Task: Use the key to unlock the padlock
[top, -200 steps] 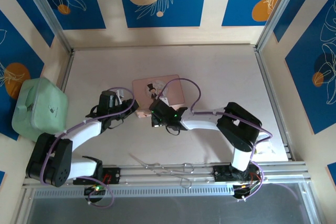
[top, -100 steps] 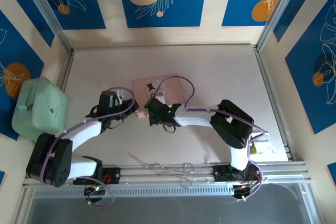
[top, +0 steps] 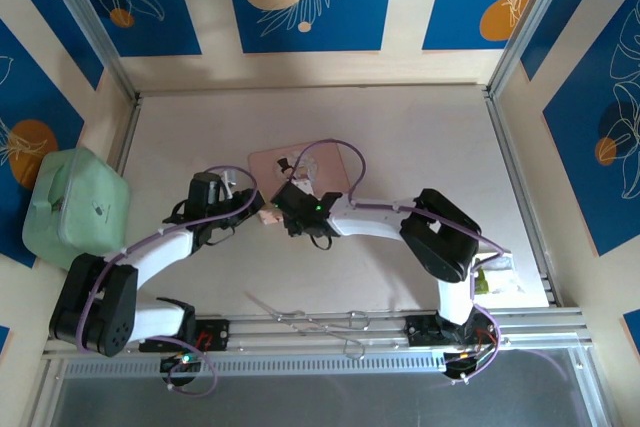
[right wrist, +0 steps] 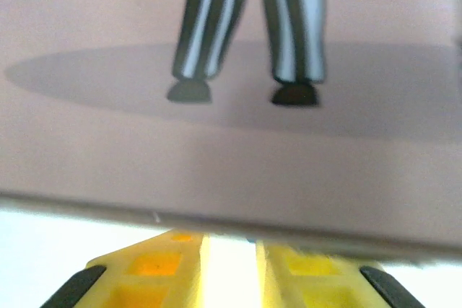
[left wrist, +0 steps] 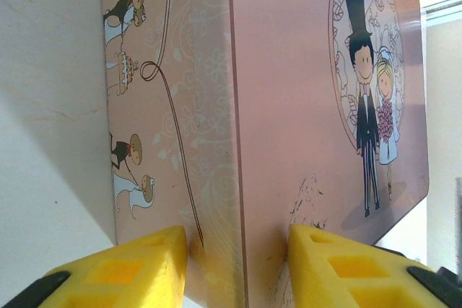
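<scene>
Pink tin sits mid-counter from above, with the left hand at its near-left corner and the right hand over its near edge. Left wrist: yellow fingers clamp the tin's corner, one on its side, one on its lid. Right wrist: fingers a narrow slit apart under the tin's rim; I cannot tell where the padlock is

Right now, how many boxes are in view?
2: the pink tin in the centre, its edge clamped by the left gripper; the green case at far left. Others may be hidden.

Left arm gripping, right jaws ajar
</scene>
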### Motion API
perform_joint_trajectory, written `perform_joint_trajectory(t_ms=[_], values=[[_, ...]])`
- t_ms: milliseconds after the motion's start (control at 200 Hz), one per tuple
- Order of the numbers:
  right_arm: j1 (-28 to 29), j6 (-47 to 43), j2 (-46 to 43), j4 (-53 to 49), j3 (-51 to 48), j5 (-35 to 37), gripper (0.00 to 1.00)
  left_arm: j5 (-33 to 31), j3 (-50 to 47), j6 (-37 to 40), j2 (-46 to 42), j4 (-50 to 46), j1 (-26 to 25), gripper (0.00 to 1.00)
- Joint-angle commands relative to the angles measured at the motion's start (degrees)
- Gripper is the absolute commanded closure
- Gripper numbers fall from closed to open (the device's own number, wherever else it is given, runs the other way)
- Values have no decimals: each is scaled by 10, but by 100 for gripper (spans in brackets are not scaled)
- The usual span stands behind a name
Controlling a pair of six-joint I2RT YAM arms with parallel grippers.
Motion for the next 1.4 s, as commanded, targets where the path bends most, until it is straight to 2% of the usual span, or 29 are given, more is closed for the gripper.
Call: perform_joint_trajectory(t_ms=[0,165,245,285,375,475,575,690,855,1090,1121,1171,1296,1391], values=[[1,-14,-86,24,-56,22,76,23,4,19,-1,-45,2,59],[-37,-32,-173,103,-154,-29,59,27,24,21,4,-50,3,57],[-55,-33,-201,122,-185,-47,56,29,39,24,5,-60,3,55],[-53,-31,-226,144,-210,-40,51,30,46,25,5,-64,3,54],[-27,-33,-283,227,-275,6,46,31,61,29,7,-73,3,54],[-19,-9,-295,295,-322,53,37,31,66,29,10,-75,4,54],[-46,31,-273,283,-321,18,39,32,67,27,16,-72,4,54],[-42,37,-247,320,-329,-19,41,35,68,29,21,-74,4,54],[-76,58,-213,380,-344,-135,45,34,70,49,13,-98,8,51],[-71,70,-223,405,-368,-133,44,-11,86,91,-47,-183,8,30],[-68,70,-226,411,-373,-131,44,-14,89,95,-54,-196,7,22],[-65,69,-230,419,-380,-122,44,-20,94,100,-68,-217,5,16],[-66,64,-242,411,-379,-121,44,-41,101,92,-101,-258,-11,15],[-62,61,-253,391,-372,-123,44,-78,93,52,-126,-271,-25,17]])
